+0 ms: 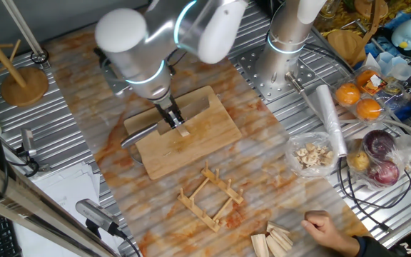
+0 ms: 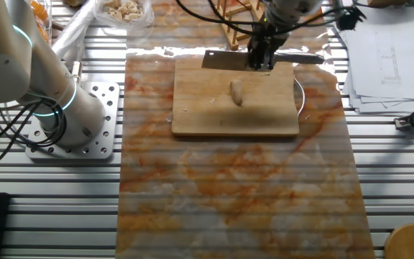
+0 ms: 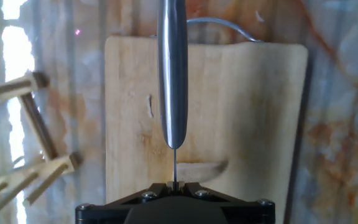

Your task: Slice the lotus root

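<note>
I see the lotus root [image 2: 236, 91] as one uncut pale stubby chunk lying on the wooden cutting board [image 2: 207, 119], near the board's middle. In the other fixed view the hand [image 2: 261, 57] sits over the far edge of the board, and the chunk lies just beside it, on the camera's side, apart from the fingers. In the hand view the lotus root [image 3: 201, 168] lies on the board directly under the blade line, extending mostly to the right of it. The hand [image 1: 172, 118] is closed on the blade of a cleaver [image 2: 225, 59], next to the handle; its fingers clamp the knife so that the flat blade runs out to one side and the steel handle [image 2: 304, 57] to the other. In the hand view the knife [image 3: 172, 74] shows edge-on, handle rounded and bright, blade reduced to a thin dark line between the finger bases. I cannot tell whether the edge touches the chunk. The board rests on a marbled orange-and-white mat [image 2: 236, 194] spread on the bench [image 1: 63, 121]. A small wooden rack [image 1: 209, 196] stands beside the board. A person's hand [image 1: 328, 230] rests at the bench edge near some light wooden blocks [image 1: 271, 240]
</note>
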You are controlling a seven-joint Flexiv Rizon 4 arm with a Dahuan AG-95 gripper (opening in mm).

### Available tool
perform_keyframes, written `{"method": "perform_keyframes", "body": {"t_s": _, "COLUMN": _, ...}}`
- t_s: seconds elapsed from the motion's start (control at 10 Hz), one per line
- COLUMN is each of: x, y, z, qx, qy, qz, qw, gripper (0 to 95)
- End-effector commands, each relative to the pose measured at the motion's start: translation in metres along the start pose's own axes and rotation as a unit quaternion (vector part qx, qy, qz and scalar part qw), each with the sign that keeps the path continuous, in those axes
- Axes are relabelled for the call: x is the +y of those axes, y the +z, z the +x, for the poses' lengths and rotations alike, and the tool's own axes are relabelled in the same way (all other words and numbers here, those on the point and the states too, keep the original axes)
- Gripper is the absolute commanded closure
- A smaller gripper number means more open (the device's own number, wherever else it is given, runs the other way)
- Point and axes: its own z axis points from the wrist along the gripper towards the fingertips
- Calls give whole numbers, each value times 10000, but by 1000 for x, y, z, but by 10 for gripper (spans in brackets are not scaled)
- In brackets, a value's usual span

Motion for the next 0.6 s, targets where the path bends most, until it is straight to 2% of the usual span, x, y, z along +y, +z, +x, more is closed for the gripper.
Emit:
{"method": "perform_keyframes", "body": {"t_s": 0.1, "x": -1, "y": 0, "z": 1, "qx": -579, "qy": -23, "qz": -31, "qw": 9983, "gripper": 950}}
{"method": "perform_keyframes", "body": {"t_s": 0.2, "x": -1, "y": 0, "z": 1, "qx": -778, "qy": -175, "qz": -41, "qw": 9968, "gripper": 950}}
{"method": "perform_keyframes", "body": {"t_s": 0.3, "x": -1, "y": 0, "z": 1, "qx": -883, "qy": -180, "qz": -26, "qw": 9959, "gripper": 950}}
{"method": "perform_keyframes", "body": {"t_s": 0.6, "x": -1, "y": 0, "z": 1, "qx": -836, "qy": -249, "qz": 0, "qw": 9962, "gripper": 950}}
